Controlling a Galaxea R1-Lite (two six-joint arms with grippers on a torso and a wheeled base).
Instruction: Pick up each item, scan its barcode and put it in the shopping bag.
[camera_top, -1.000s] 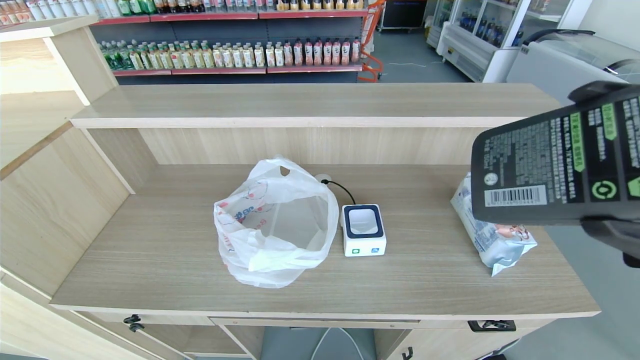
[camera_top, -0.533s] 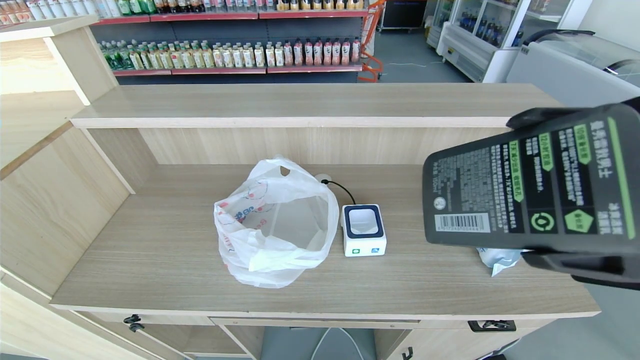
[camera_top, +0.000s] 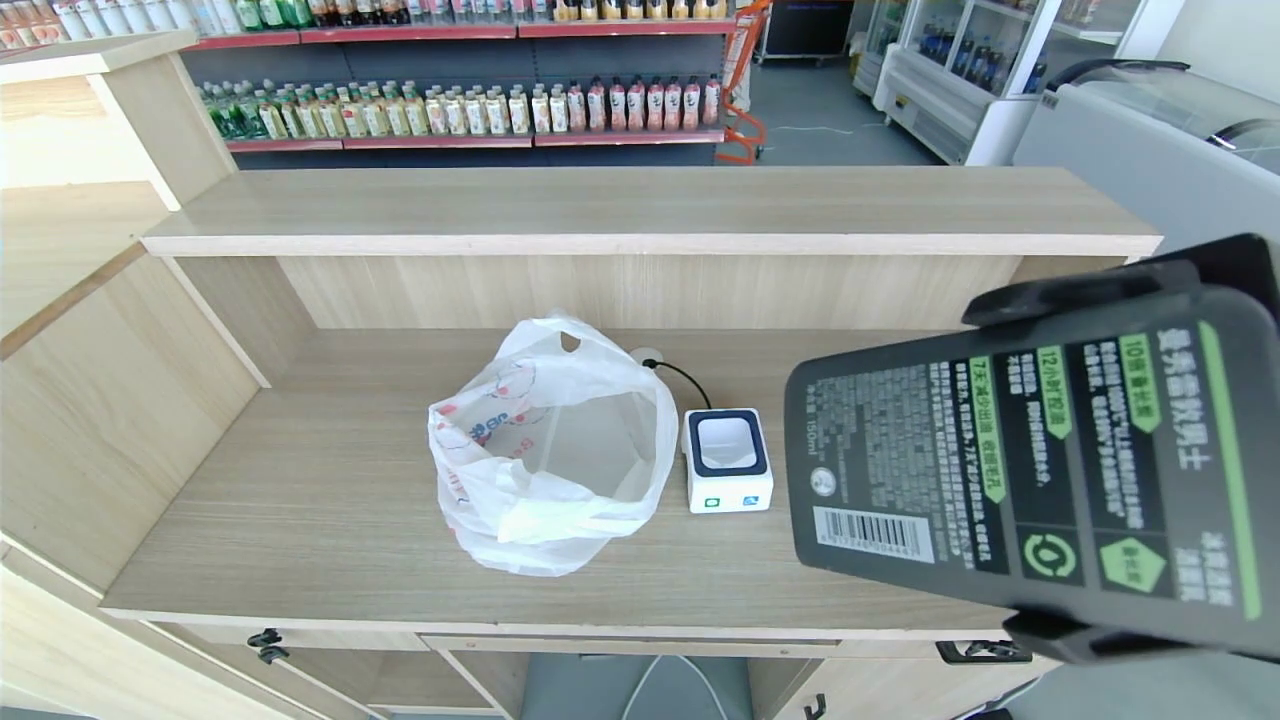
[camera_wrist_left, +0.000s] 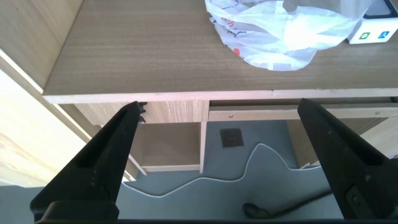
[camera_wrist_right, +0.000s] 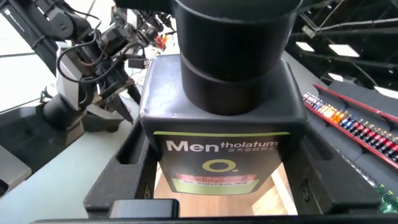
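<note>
Right tool (camera_top: 1088, 462) clamps the black bottle (camera_top: 930, 450) between its fingers, barcode (camera_top: 873, 533) facing up, above the counter (camera_top: 300, 500) right of the scanner (camera_top: 728, 460).

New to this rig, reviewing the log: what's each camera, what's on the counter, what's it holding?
It's a two-armed robot at a wooden checkout counter. The wide picture is from its head, looking down; the other two come from cameras on each wrist. On the counter stand an open white shopping bag and, beside it, a small white barcode scanner with a cable. The right gripper is shut on a black toiletry tube, held in the air close to the head camera, barcode facing it; the right wrist picture looks at its cap. The left gripper is open, empty, in front of the counter.
</note>
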